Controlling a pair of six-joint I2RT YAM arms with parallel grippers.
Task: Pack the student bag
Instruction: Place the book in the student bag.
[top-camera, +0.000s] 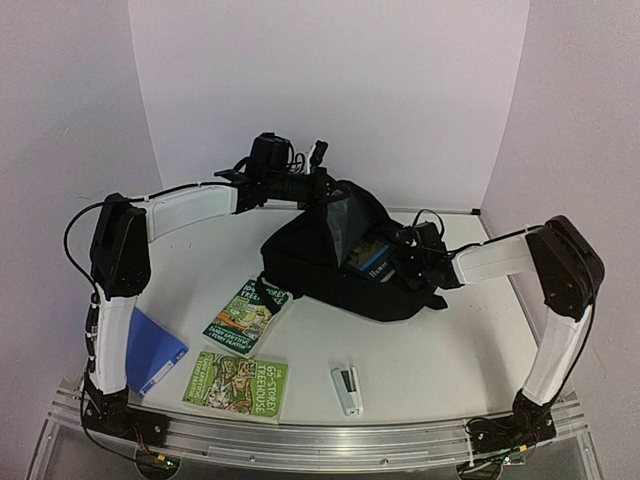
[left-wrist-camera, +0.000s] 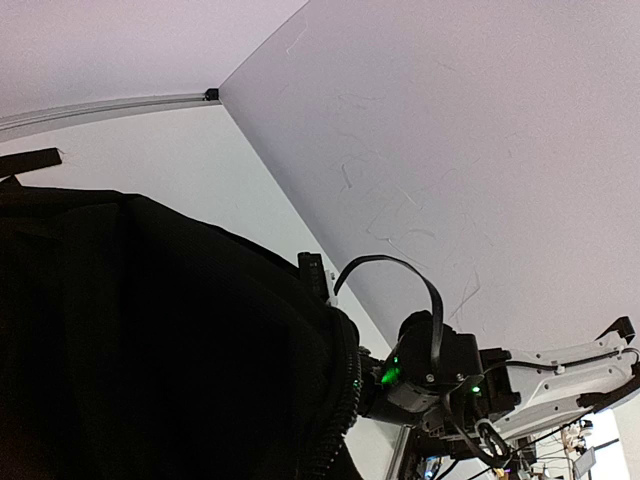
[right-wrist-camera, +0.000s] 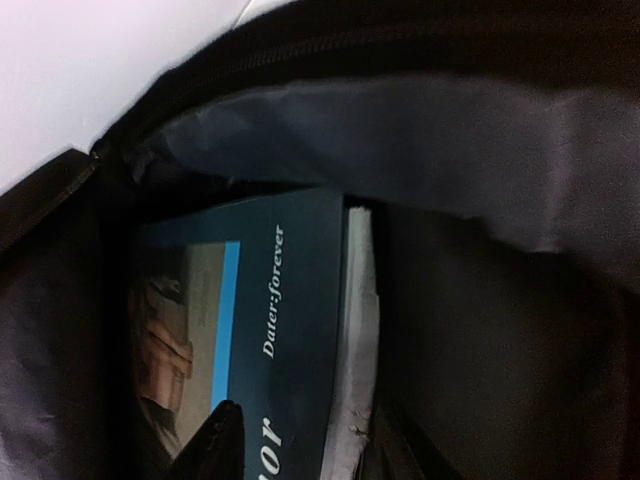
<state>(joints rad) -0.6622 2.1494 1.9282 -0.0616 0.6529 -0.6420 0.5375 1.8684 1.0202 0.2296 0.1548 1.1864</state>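
Inside student bag (right-wrist-camera: 480, 130) rim, book (right-wrist-camera: 290, 300).

The left arm (top-camera: 190, 208) reaches round behind the student bag (top-camera: 310, 265), its left gripper (top-camera: 318, 186) pinched shut on the bag's raised top edge. The right arm (top-camera: 495, 258) stretches in from the bag's right side, with the right gripper (top-camera: 405, 262) inside its mouth, jaws parted.

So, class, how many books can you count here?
3. One dark-blue book in the bag; one green book beside the bag; a second green book at the front of the table. The bag may hide more.
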